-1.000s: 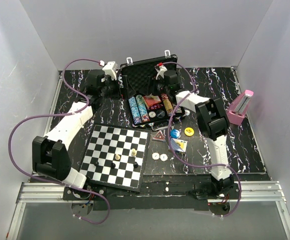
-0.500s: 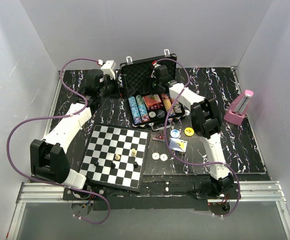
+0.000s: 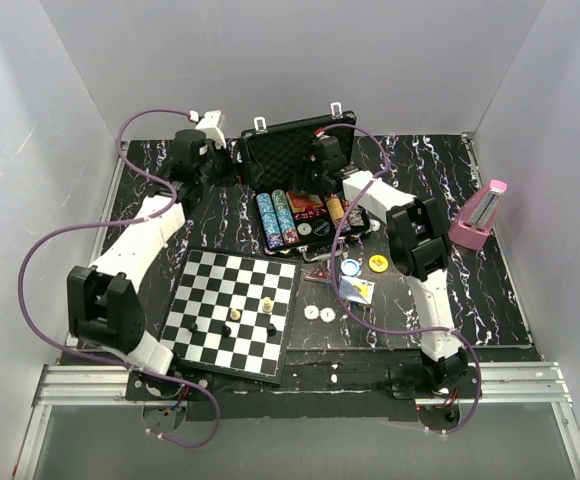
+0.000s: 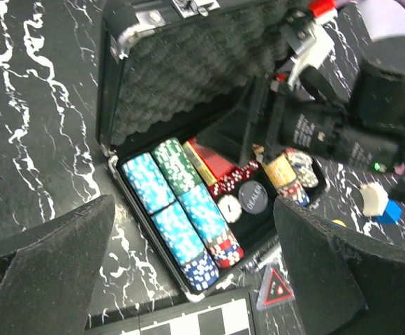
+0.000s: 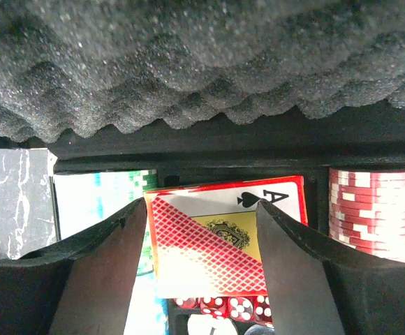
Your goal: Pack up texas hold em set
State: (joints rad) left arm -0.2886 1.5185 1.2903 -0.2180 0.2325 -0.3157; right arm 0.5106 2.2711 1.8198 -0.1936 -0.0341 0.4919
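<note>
Down at the near edge, the chessboard (image 3: 232, 312) crowds the lane, and two white buttons (image 3: 311, 312), a blue chip (image 3: 351, 267) and a yellow chip (image 3: 378, 263) lie loose on the surface (image 3: 490, 290). A sweeping arm could scatter them! Farther back, the briefcase (image 4: 115, 164) sits open, chip rows (image 4: 181, 223) seated. Right gripper (image 5: 199, 209) hangs inside, jaws apart over the card deck (image 5: 216, 237), gripping nothing; closing crooked could tip it. Left gripper (image 4: 194, 209), jaws wide and empty, hovers by the lid (image 4: 181, 77). A nudge could drop it on the right arm (image 3: 410, 230).
</note>
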